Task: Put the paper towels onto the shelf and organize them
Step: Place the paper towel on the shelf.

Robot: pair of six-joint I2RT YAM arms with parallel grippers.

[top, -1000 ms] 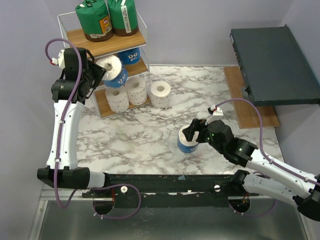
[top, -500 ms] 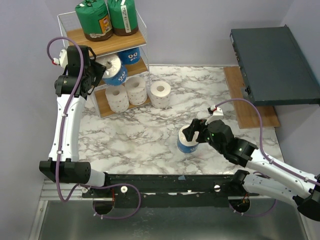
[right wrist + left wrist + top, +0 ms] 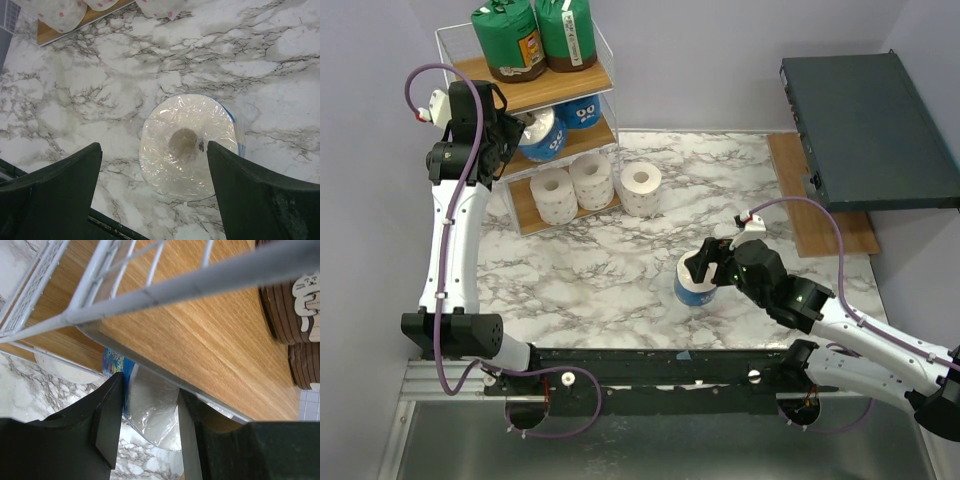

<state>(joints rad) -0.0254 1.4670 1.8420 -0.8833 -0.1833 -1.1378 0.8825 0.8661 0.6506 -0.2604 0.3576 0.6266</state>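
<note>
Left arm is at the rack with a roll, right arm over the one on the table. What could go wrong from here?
1. The left gripper holds a blue-wrapped roll close under the top board and wire rail of the shelf. Pushed further in, it may snag there or bump the blue roll already on the middle tier.
2. The right gripper, open, hovers above the table roll; coming down, a finger may tip it.

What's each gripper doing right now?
Left gripper: closed on a blue-printed plastic-wrapped paper roll.
Right gripper: open above another such roll, holding nothing.
</note>
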